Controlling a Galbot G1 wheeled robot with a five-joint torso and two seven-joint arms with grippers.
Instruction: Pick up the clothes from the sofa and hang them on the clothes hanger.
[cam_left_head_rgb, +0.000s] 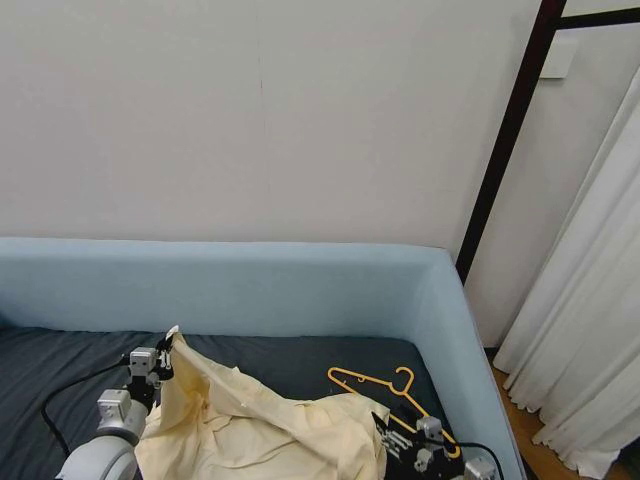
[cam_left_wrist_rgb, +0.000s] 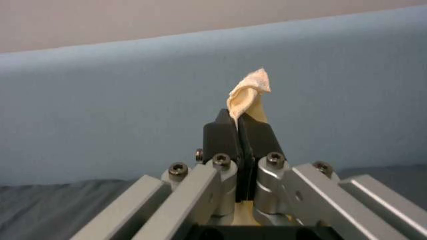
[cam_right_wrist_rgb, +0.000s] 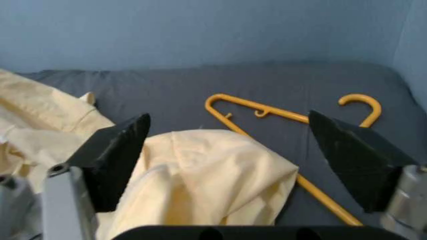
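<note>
Left gripper (cam_left_wrist_rgb: 238, 122) is hanging above the left part of the sofa (cam_left_head_rgb: 250, 290) seat, fingers clamping a lifted corner of the pale yellow shirt (cam_left_head_rgb: 260, 420). The rest of the shirt is lying crumpled on the dark seat. Right gripper (cam_right_wrist_rgb: 228, 120) is hovering low at the shirt's right edge, fingers spread wide, gripping nothing. Orange hanger (cam_right_wrist_rgb: 280, 114) is lying flat on the seat, partly under the shirt.

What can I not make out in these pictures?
- Pale yellow fabric shirt: the head view's bottom edge cuts off its lower part.
- Orange plastic clothes hanger: in the right wrist view, one end is hidden behind the open right tool, and one bar lies partly under the shirt.
- Left tool, shut on a shirt corner: in the left wrist view, its body hides the remaining fabric.
</note>
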